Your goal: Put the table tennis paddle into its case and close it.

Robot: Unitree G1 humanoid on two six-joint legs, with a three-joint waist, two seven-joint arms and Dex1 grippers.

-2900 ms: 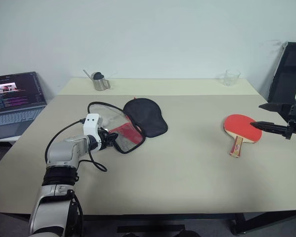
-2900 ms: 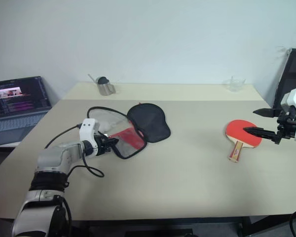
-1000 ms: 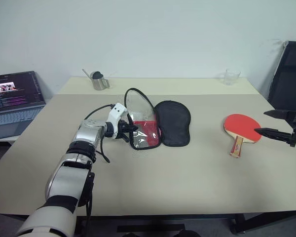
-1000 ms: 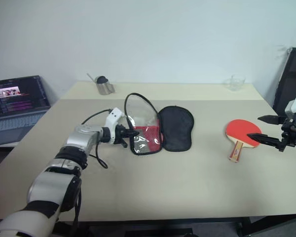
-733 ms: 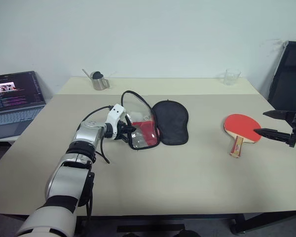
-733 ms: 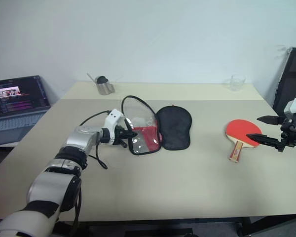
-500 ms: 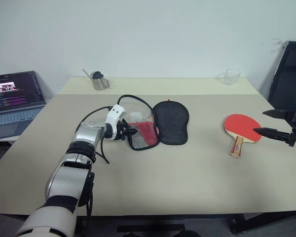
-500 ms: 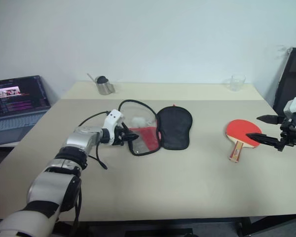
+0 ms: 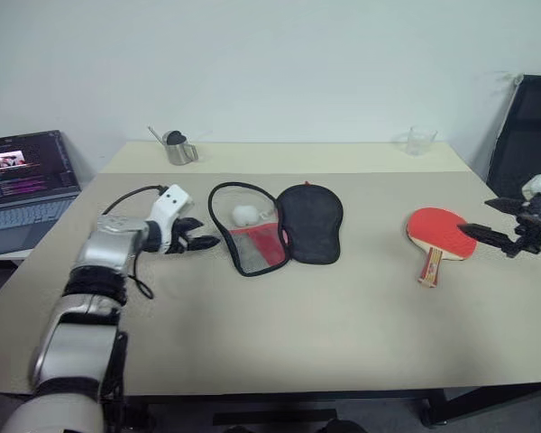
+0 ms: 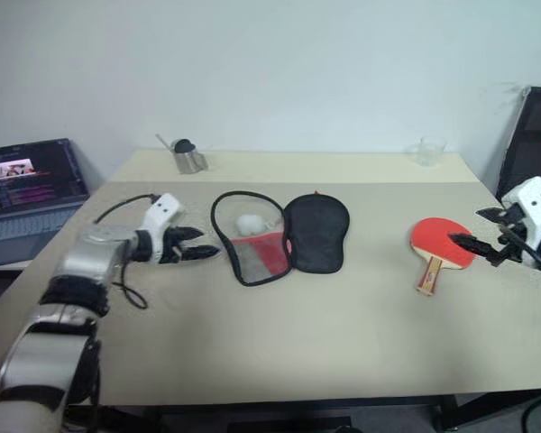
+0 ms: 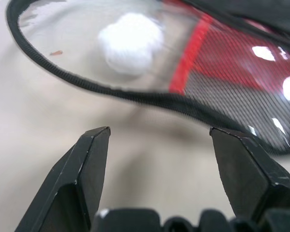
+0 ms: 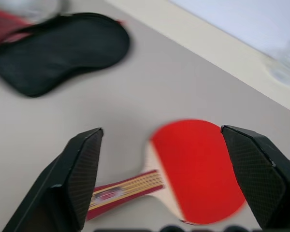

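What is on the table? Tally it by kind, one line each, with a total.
Paddle: 1
Case, lying open: 1
White ball inside the case: 1
Metal cup: 1
Clear glass: 1
Total: 5

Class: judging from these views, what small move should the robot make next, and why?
Probably bring the open right gripper down onto the table tennis paddle and close on it: the paddle lies flat on the table, while the case lies opened and the left gripper is open beside it.

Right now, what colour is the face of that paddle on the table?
Red. The table tennis paddle has a red rubber face on pale wood, clearest in the right wrist view.
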